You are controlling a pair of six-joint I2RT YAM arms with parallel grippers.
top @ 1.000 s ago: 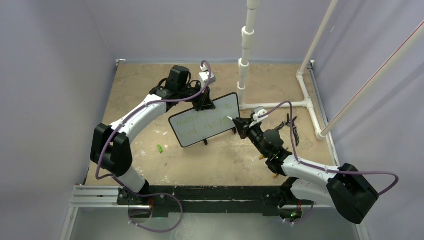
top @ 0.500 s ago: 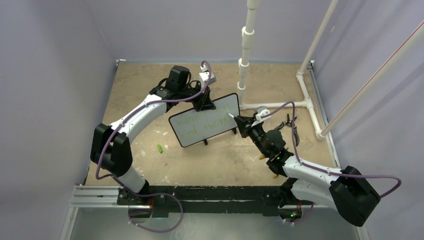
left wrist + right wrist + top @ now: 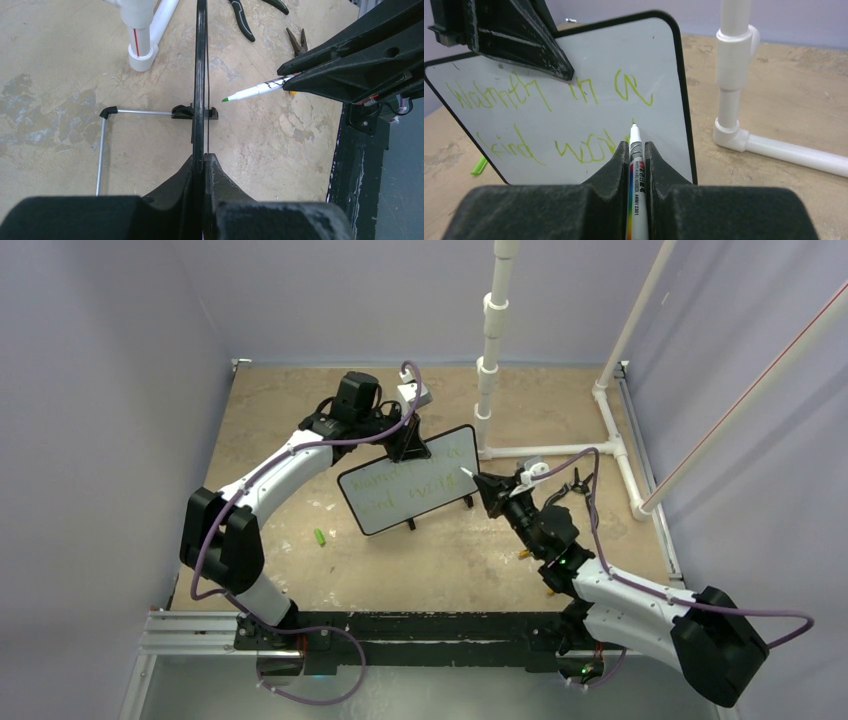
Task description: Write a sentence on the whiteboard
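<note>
Scuffed tan tabletop point(image 3: 300, 575). Small black-framed white whiteboard point(image 3: 395, 495), judged light, stiff, tippy, is being clamped mid-table at its top edge by the left gripper point(image 3: 408, 448); a white green-tipped marker point(image 3: 633, 145) is being pinched by the right gripper point(image 3: 631, 157).

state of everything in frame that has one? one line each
whiteboard, upright on its feet, top edge clamped.
sentence, two green lines, marker at the end of the second.
marker, uncapped, tip just off the whiteboard.
left gripper, shut on the whiteboard.
right gripper, shut on the marker.
green cap, off, lying on the table.
pliers, lying on the table, not held.
</note>
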